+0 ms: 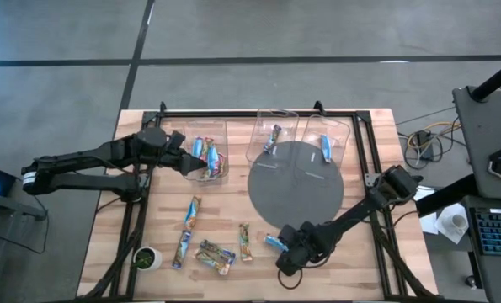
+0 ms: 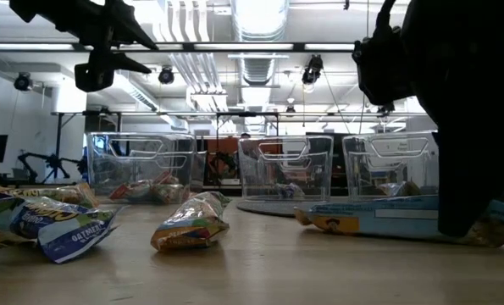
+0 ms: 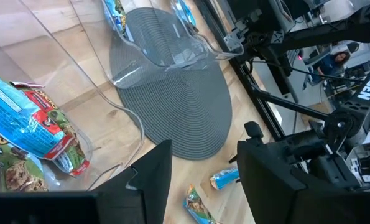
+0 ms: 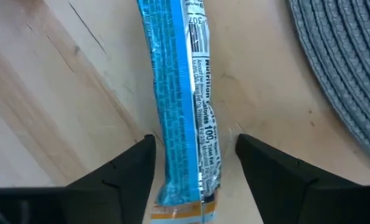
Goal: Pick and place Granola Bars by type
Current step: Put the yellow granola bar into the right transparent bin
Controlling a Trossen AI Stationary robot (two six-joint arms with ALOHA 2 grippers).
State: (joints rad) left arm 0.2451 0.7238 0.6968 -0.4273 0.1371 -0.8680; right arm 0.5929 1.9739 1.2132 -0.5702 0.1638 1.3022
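**Ana:** Light-blue foil, that bar — the blue bar (image 4: 181, 99) lies flat on the worktop (image 1: 368, 261) near its front edge, just beside the round grey mat (image 1: 296, 181). The right gripper (image 4: 194, 163) is down over it, fingers (image 4: 119, 177) spread, one on each long side, not clenched on anything.

**Ben:** How will it handle?

**Ana:** Light, I'd judge, and the wrapper looks slick and crinkly. The bar inside is probably firm enough, but the crimped ends are only foil. I'd pinch across the narrow width at mid-length, so it hangs level and doesn't slide out.

**Ben:** And the other Granola Bars?

**Ana:** Several multicoloured ones (image 1: 191, 212) are scattered toward the front-left corner, with a small potted plant (image 1: 147, 257) nearest that corner. Three clear bins (image 1: 273, 135) stand along the back edge: the left bin (image 1: 221, 135) holds a few multicoloured bars, the middle bin one darker bar (image 1: 273, 137), the right bin one blue bar (image 1: 327, 148).

**Ben:** The left arm?

**Ana:** The left gripper (image 3: 200, 171) hovers at the left bin, fingers apart and carrying nothing.

**Ben:** So this blue one belongs in the right bin.

**Ana:** That's my reading.
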